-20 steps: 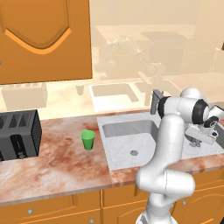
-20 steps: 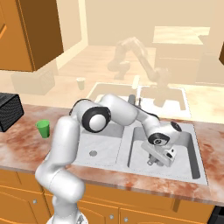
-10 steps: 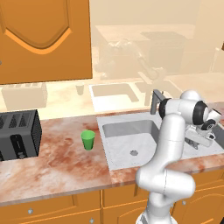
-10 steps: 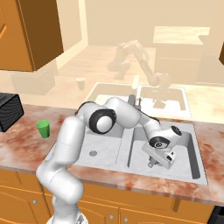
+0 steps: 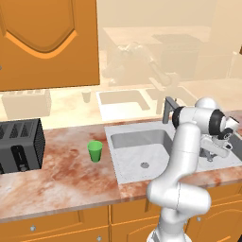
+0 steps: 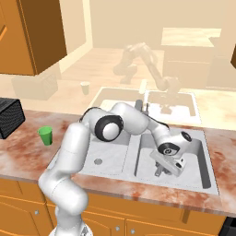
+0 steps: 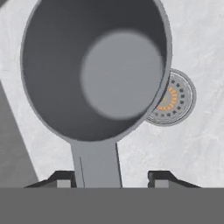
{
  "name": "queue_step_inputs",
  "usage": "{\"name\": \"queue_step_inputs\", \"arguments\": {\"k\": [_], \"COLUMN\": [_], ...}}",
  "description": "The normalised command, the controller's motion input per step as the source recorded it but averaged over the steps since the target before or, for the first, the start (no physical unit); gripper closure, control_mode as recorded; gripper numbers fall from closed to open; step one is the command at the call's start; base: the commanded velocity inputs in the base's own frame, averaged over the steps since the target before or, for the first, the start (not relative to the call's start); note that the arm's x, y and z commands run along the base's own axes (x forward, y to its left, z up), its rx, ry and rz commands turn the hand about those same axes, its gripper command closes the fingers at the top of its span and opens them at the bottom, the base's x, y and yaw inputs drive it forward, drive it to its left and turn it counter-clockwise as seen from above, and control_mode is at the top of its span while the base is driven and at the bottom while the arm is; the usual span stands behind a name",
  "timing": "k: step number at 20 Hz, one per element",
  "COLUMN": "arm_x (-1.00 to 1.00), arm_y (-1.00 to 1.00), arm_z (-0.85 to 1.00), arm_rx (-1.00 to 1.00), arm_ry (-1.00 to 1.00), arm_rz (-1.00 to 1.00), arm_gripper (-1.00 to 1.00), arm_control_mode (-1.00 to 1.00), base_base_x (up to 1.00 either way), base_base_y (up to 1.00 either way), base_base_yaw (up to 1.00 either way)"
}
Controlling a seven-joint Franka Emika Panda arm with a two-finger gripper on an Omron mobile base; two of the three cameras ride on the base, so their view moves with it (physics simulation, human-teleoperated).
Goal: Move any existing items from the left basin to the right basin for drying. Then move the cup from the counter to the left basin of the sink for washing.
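The left basin lies bare down to its small drain, so its whole floor is open from above. The faucet stands at the far rim between the basins and blocks a straight pass there. In the right basin the gripper and the pot take up the left-centre; the pot overlaps the edge of that basin's drain, while the floor to the right is free. On the tabletop the cup stands apart, with open stone all around; the toaster walls off the far left.
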Motion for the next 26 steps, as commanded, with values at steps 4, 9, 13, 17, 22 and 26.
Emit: {"name": "queue_step_inputs", "arguments": {"k": [4, 9, 13, 17, 22, 26], "arm_x": [0.0, -0.01, -0.03, -0.09, -0.16, -0.24], "arm_y": [0.0, 0.0, 0.0, 0.01, 0.29, 0.48], "arm_z": [0.26, 0.38, 0.51, 0.5, 0.42, 0.39], "arm_rx": [0.0, 0.0, 0.0, 0.0, 0.0, 0.0], "arm_ry": [0.0, 0.0, 0.0, 0.0, 0.0, 0.02], "arm_rz": [0.0, -0.02, -0.03, -0.03, -0.05, -0.08], "arm_gripper": [-1.0, -1.0, -1.0, -1.0, -1.0, -1.0], "arm_control_mode": [-1.0, -1.0, -1.0, -1.0, -1.0, -1.0], "base_base_x": [0.0, 0.0, 0.0, 0.0, 0.0, 0.0], "base_base_y": [0.0, 0.0, 0.0, 0.0, 0.0, 0.0], "base_base_yaw": [0.0, 0.0, 0.0, 0.0, 0.0, 0.0]}}
